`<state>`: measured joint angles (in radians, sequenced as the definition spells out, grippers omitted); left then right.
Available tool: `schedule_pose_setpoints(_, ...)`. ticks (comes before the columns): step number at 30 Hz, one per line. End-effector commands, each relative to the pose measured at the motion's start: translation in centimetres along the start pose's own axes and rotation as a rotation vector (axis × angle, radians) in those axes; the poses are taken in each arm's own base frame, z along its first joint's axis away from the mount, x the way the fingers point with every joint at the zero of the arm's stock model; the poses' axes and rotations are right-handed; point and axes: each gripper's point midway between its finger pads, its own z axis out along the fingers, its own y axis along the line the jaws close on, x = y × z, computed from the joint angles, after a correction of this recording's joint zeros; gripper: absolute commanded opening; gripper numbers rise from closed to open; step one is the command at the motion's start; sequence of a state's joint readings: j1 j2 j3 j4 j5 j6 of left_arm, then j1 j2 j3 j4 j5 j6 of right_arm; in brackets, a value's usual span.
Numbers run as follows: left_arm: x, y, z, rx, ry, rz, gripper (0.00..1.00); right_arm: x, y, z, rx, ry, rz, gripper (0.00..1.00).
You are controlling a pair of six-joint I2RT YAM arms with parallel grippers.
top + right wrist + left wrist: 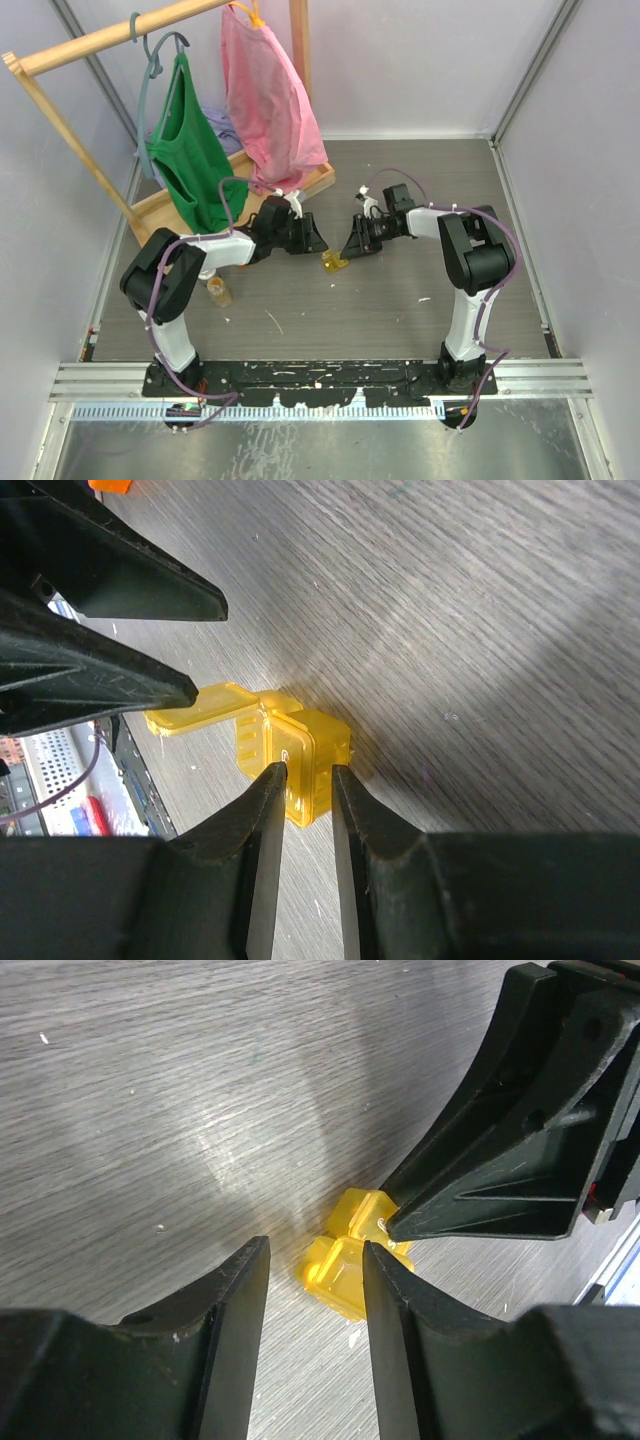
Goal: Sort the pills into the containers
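Between the two grippers: the pill box (334, 263) is sitting on the grey wood-grain table (400, 320), showing as two translucent yellow cells joined side by side.
Position, left gripper (315, 1250): it is reaching in to the pill box from the left, fingertips pointing down toward the box's near cell.
Jaws, left gripper: they are standing moderately apart and are holding nothing. One fingertip is hanging just beside the near cell of the pill box; whether it is touching I cannot tell.
Position, right gripper (307, 770): it is reaching in to the pill box from the opposite side, tips pointing down at it.
Jaws, right gripper: they are standing only a narrow slit apart, and a corner of the pill box is showing through the slit. Whether they are pinching any part of the box I cannot tell.
Contact seen from the left wrist: the right gripper's tip is resting against the top edge of the pill box's far cell. A tiny pale speck is showing at that spot, too small to identify.
Lid (195, 712): one flap is lying swung out flat from the pill box.
Cell contents: I cannot tell from any view.
Small bottle (217, 290): it is standing upright well to the left of the pill box.
Clothes rack (70, 60): it is standing well behind and to the left of the pill box, with a green garment (190, 165) and a pink garment (265, 95) hanging from it.
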<state>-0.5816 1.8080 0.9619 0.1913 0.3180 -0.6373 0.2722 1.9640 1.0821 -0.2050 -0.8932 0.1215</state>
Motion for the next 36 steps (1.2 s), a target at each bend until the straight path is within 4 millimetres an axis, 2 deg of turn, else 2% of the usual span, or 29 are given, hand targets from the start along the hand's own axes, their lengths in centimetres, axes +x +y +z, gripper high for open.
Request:
schedule_pose_setpoints(1, -1.1, -1.8, -1.0, 0.044, -0.04, 0.057, 0.44, 0.3, -2.0, 0.4, 0.105, 0.012, -0.04, 0.29)
schedule_pose_setpoints(7, -0.3, -2.2, -1.4, 0.045, -0.014, 0.072, 0.43, 0.4, -2.0, 0.5, 0.103, 0.015, -0.039, 0.29)
schedule_pose_setpoints(13, 1.0, -2.3, -1.5, -0.011, 0.032, 0.103, 0.33, 0.5, -1.9, 0.6, 0.096, 0.021, -0.038, 0.29)
schedule_pose_setpoints(19, 2.1, -1.4, -1.2, -0.123, 0.088, 0.146, 0.31, 0.5, -1.9, 0.6, 0.094, 0.023, -0.034, 0.29)
schedule_pose_setpoints(29, 1.6, -2.3, -1.5, -0.153, 0.112, 0.207, 0.3, 0.6, -1.9, 0.6, 0.096, 0.027, -0.037, 0.29)
schedule_pose_setpoints(36, 2.7, -2.9, -0.7, -0.144, 0.188, 0.22, 0.28, 0.7, -1.9, 0.7, 0.096, 0.031, -0.038, 0.29)
